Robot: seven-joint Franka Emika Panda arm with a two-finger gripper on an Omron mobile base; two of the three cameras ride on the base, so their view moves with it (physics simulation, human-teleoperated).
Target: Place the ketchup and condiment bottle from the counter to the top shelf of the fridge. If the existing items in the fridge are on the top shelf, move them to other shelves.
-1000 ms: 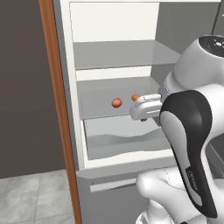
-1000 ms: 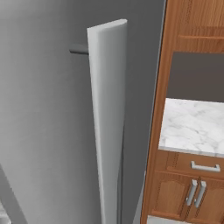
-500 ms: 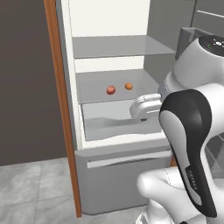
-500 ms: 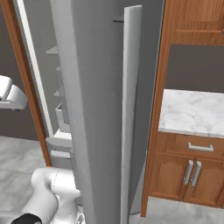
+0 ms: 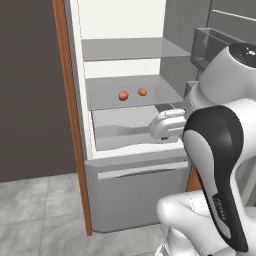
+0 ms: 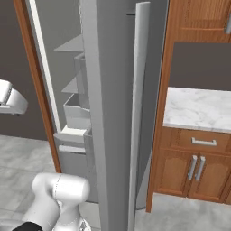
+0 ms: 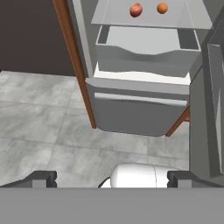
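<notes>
The fridge (image 5: 125,190) stands open ahead of me. Its top shelf (image 5: 130,49) is a bare grey plate. One shelf lower lie the existing items: a pinkish-red fruit (image 5: 123,95) and an orange fruit (image 5: 142,92), also seen as the pinkish-red fruit (image 7: 136,9) and the orange fruit (image 7: 162,8). My gripper (image 7: 111,177) is open and holds nothing, its fingertips (image 7: 41,177) wide apart. It hangs in front of the fridge, level with the drawer, as the white hand (image 5: 167,125). The counter (image 6: 198,108) lies to the right. The ketchup and the condiment bottle are out of view.
The open fridge door (image 6: 135,113) stands edge-on between the fridge interior and the wooden cabinets (image 6: 194,167). A grey drawer (image 5: 125,127) sits under the fruit shelf. A brown panel edge (image 5: 70,115) borders the fridge on the left. Grey floor tiles (image 7: 43,118) lie below.
Both base views have shifted as the base moved: the fridge now shows from farther back, down to its bottom drawer, and the fridge interior and white hand have come into sight in the right view. The gripper stays open.
</notes>
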